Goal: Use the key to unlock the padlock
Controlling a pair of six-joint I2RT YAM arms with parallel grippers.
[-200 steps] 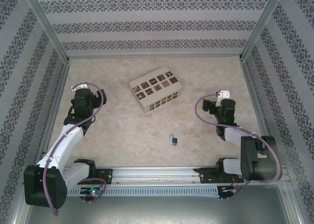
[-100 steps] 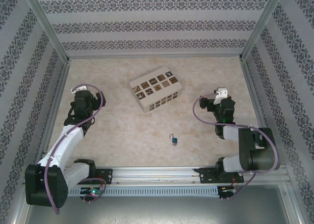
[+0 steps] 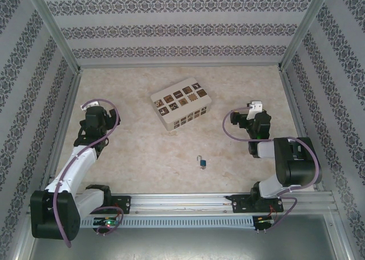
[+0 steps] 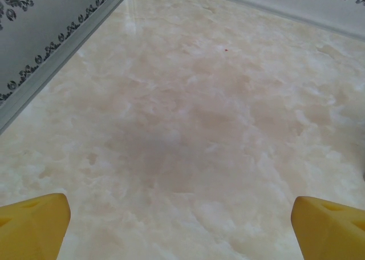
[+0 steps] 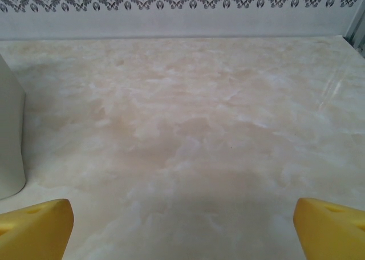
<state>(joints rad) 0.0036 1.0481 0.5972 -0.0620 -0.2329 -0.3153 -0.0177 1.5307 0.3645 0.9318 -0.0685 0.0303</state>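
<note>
The tiny blue padlock (image 3: 202,163) with its thin silver shackle lies on the marble table in the near middle, between the two arms and apart from both. It is too small to tell whether a key lies with it. My left gripper (image 3: 92,109) hovers far left of it; in the left wrist view its yellow fingertips (image 4: 35,224) stand wide apart over bare table, so the gripper (image 4: 182,228) is open and empty. My right gripper (image 3: 249,116) is off to the padlock's right and farther back. It is open (image 5: 182,228), with nothing between its yellow fingertips (image 5: 329,226).
A cream box (image 3: 181,105) with dark square pictures stands behind the padlock at mid-table; its rounded corner (image 5: 10,134) shows left of the right gripper. Patterned walls (image 3: 182,32) enclose the table on three sides. A metal rail (image 3: 182,202) runs along the near edge.
The right arm has swung its elbow round and its gripper has shifted slightly left and back. The left gripper has eased slightly towards the near left. The padlock has not moved.
</note>
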